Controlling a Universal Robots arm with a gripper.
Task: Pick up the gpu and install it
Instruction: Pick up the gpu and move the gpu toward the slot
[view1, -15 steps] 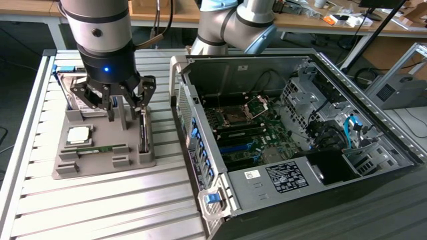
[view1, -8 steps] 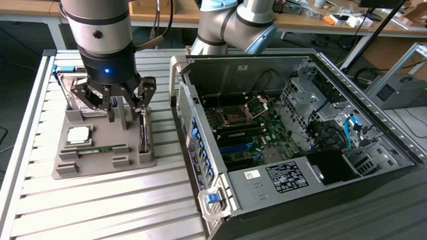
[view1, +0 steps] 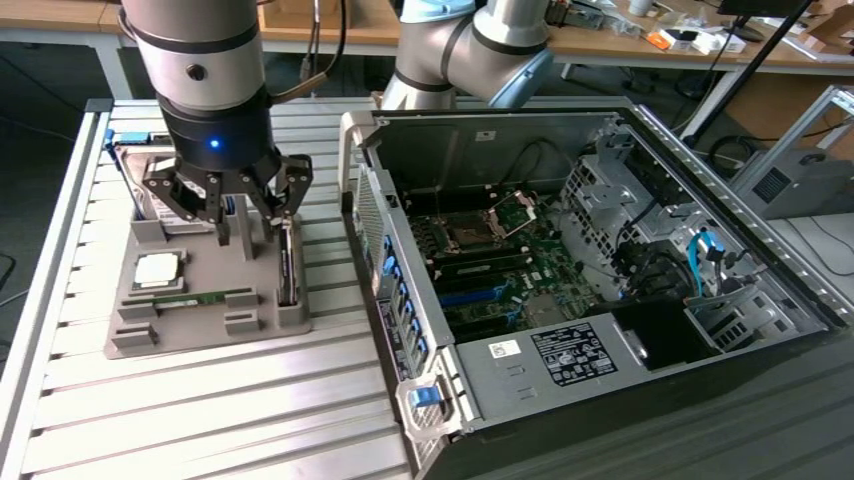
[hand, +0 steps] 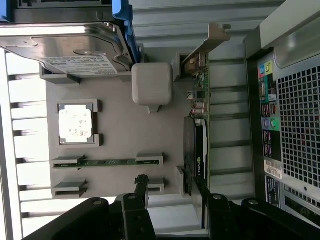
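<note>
While the gpu (view1: 284, 268) (hand: 196, 145) stands on its long edge, wedged in slots of the tray (view1: 200, 328), its top edge is free for a grip from above. It sits along the tray side nearest the case (view1: 467, 150), bracket end toward the hard drive (hand: 65, 47).

Jaws spread wide, empty, hanging low over the tray. On the exterior view's right, one jaw is near the gpu's top. Cannot tell whether it touches.

Case lies on its side, panel off, board facing up. My reading: laid that way so a card can go straight down into it.

Tray cradles keep each part in a fixed spot, apart from the rest.

Count:
- gpu: one
- hard drive: one, on edge, label sideways
- cpu (view1: 158, 268): one, flat in a square recess
- memory stick (view1: 200, 297): one, on edge between two clips
- tray: one
- case: one

Tray and case rest side by side on the slatted surface (view1: 200, 420).
</note>
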